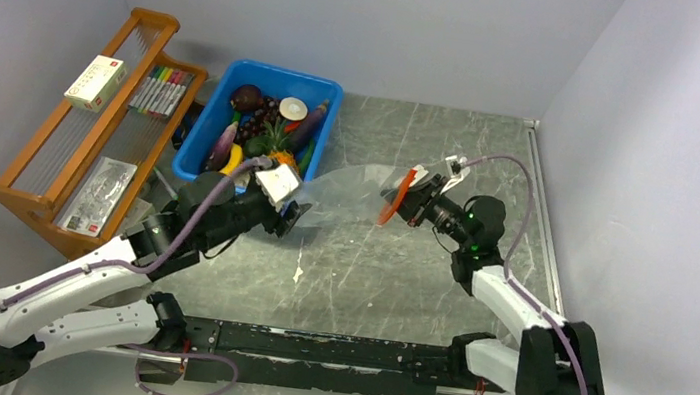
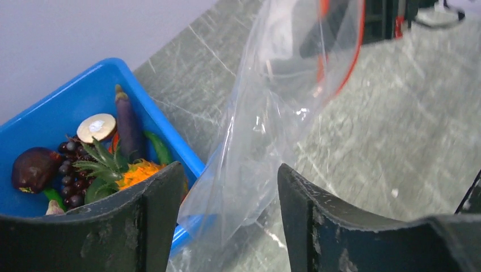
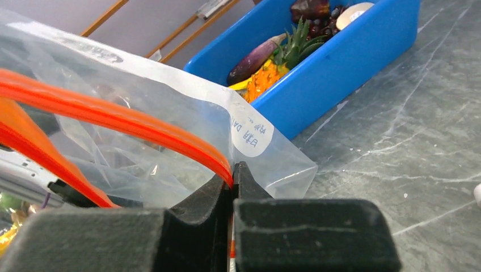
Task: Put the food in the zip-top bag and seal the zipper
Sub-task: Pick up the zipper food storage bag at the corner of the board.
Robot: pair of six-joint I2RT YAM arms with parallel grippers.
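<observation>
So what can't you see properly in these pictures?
- Left wrist view: the zip-top bag's top runs off the picture's top edge; one finger hides the blue bin's near part.
- Right wrist view: the zipper runs off the left edge, and the right pincer's fingers cover the bit they pinch.
- Top view: the white box's print is too small to read.

in the left wrist view the zip-top bag (image 2: pixel 266 130) runs off the top edge with its zipper (image 2: pixel 321 62) blurred. one finger (image 2: pixel 153 221) of the left gripper (image 2: pixel 227 226) hides part of the pineapple (image 2: pixel 139 173). the right wrist view cuts the bag at its left edge, and the print on its white label (image 3: pixel 252 136) is too small to read.
</observation>
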